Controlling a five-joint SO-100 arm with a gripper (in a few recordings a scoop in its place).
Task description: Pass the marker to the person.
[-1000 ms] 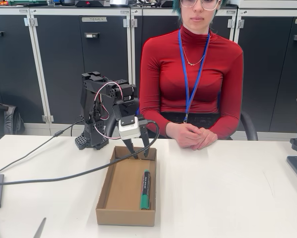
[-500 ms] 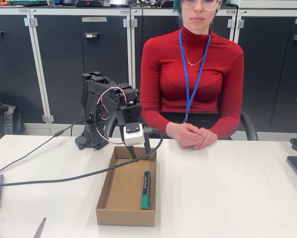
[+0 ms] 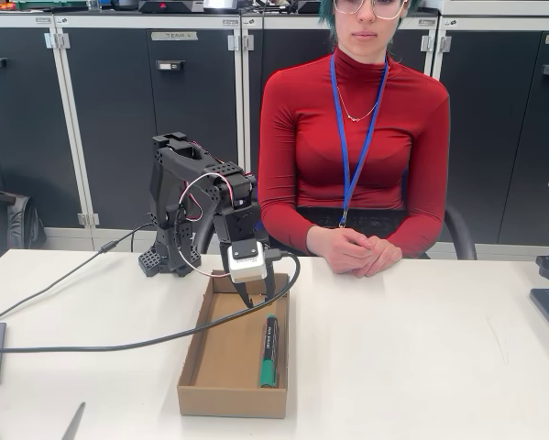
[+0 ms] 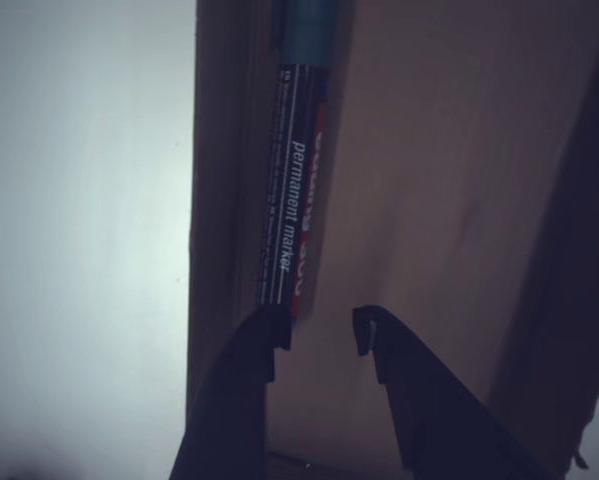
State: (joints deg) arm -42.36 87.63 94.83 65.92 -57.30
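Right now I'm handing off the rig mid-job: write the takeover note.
Gripper: open, empty, lowered into the far end of the box, fingertips just short of the marker's end in the wrist view.
Marker: lying flat along the box's right wall in the fixed view, not grasped.
Person: seated behind the table, hands clasped on its edge.
Done: approach only.
Left: close on the marker, lift it, carry it to the person.
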